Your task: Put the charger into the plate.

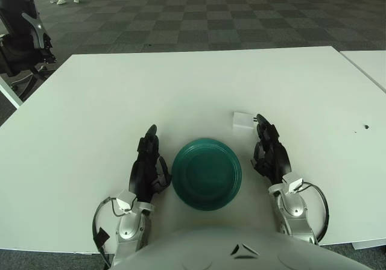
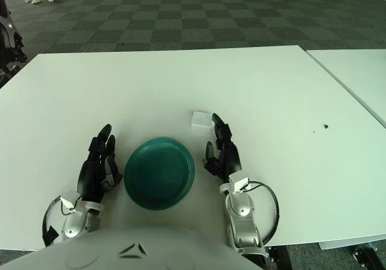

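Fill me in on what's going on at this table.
A humanoid robot has both hands resting on a white table, either side of an empty green plate. The right hand reaches toward a small white charger, fingertips right at it but not gripping. The left hand lies idle, fingers open, beside the plate.

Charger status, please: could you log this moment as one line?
charger: on table, untouched | plate: empty | right hand: open, by charger | left hand: open, beside plate
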Robot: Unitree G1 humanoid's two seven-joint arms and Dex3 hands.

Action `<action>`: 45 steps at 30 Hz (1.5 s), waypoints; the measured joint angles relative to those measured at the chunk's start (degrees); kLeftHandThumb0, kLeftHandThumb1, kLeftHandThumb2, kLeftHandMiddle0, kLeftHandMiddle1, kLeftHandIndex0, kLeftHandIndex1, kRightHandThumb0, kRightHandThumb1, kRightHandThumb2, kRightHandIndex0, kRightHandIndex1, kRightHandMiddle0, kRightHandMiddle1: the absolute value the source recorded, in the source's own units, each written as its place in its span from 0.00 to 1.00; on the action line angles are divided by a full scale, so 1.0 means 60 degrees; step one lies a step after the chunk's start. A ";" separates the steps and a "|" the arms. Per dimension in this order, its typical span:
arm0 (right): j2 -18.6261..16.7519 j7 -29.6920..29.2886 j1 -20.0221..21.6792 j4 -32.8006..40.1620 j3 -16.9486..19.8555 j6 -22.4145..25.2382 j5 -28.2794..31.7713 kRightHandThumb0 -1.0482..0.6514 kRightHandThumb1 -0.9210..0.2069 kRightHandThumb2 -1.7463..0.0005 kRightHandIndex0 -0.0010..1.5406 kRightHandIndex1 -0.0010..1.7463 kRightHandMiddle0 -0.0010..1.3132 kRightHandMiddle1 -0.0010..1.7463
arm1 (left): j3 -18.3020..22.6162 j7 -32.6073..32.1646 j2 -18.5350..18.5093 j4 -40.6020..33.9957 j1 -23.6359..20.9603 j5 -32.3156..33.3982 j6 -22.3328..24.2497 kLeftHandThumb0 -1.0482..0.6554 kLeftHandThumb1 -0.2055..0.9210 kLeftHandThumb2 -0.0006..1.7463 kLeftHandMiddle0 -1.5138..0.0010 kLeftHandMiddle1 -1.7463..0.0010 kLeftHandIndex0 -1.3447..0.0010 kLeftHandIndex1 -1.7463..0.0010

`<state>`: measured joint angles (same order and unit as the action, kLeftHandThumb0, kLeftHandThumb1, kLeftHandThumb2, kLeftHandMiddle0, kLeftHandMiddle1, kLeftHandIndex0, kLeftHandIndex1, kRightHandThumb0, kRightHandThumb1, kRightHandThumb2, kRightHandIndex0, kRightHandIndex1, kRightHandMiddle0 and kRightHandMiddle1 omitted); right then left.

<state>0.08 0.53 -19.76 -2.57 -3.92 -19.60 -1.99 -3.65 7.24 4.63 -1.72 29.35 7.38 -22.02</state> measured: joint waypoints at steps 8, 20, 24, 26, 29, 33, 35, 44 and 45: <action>-0.0064 0.0001 -0.0138 0.0683 0.0103 0.0775 0.0281 0.10 0.00 0.50 0.07 0.01 0.00 0.24 | 0.0008 0.0000 0.0033 0.0152 -0.0149 -0.0002 0.0013 0.04 1.00 0.59 0.90 1.00 1.00 0.75; 0.0955 -0.0579 0.0497 0.2917 0.0880 0.4380 -0.1047 0.12 0.00 0.56 0.10 0.01 0.00 0.30 | 0.0144 0.0001 0.0161 0.0804 -0.0715 0.0129 -0.0187 0.04 1.00 0.59 0.87 0.99 1.00 0.70; 0.1775 -0.0395 0.1226 0.3180 0.0709 0.4856 -0.2108 0.14 0.00 0.61 0.12 0.02 0.00 0.33 | 0.0203 0.0006 0.0212 0.1041 -0.0958 0.0155 -0.0306 0.04 1.00 0.59 0.86 0.99 1.00 0.68; 0.2646 -0.0275 0.2256 0.3146 0.0429 0.4756 -0.3062 0.14 0.00 0.63 0.14 0.02 0.00 0.35 | 0.0221 0.0006 0.0218 0.1177 -0.1155 0.0112 -0.0370 0.03 1.00 0.58 0.85 0.99 1.00 0.66; 0.2976 -0.0307 0.2795 0.2778 -0.0065 0.4651 -0.4101 0.12 0.00 0.63 0.15 0.02 0.00 0.35 | 0.0237 0.0004 0.0228 0.1170 -0.1176 0.0053 -0.0456 0.01 1.00 0.57 0.86 0.99 1.00 0.66; 0.3401 -0.0162 0.3681 0.2318 -0.0924 0.4802 -0.5683 0.12 0.00 0.63 0.14 0.01 0.00 0.34 | 0.0232 0.0004 0.0216 0.1237 -0.1265 -0.0047 -0.0564 0.01 1.00 0.57 0.87 1.00 1.00 0.67; 0.3543 0.0022 0.4169 0.2222 -0.1366 0.4923 -0.6452 0.12 0.00 0.63 0.14 0.01 0.00 0.33 | 0.0231 0.0004 0.0216 0.1314 -0.1306 -0.0157 -0.0627 0.00 1.00 0.57 0.88 1.00 1.00 0.67; 0.3620 0.0829 0.5569 0.2193 -0.2531 0.4996 -0.8182 0.12 0.00 0.65 0.11 0.00 0.00 0.29 | 0.0193 -0.0104 0.0257 0.1452 -0.1481 -0.0585 -0.0733 0.00 1.00 0.57 0.89 1.00 1.00 0.69; 0.3620 0.0955 0.5657 0.2153 -0.2640 0.4996 -0.8251 0.12 0.00 0.65 0.11 0.00 0.00 0.29 | 0.0197 -0.0126 0.0260 0.1453 -0.1481 -0.0600 -0.0738 0.00 1.00 0.57 0.89 1.00 1.00 0.69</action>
<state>21.80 6.26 14.18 10.35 -19.76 10.37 -51.49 -2.47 6.49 6.19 7.00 20.47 3.78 -26.45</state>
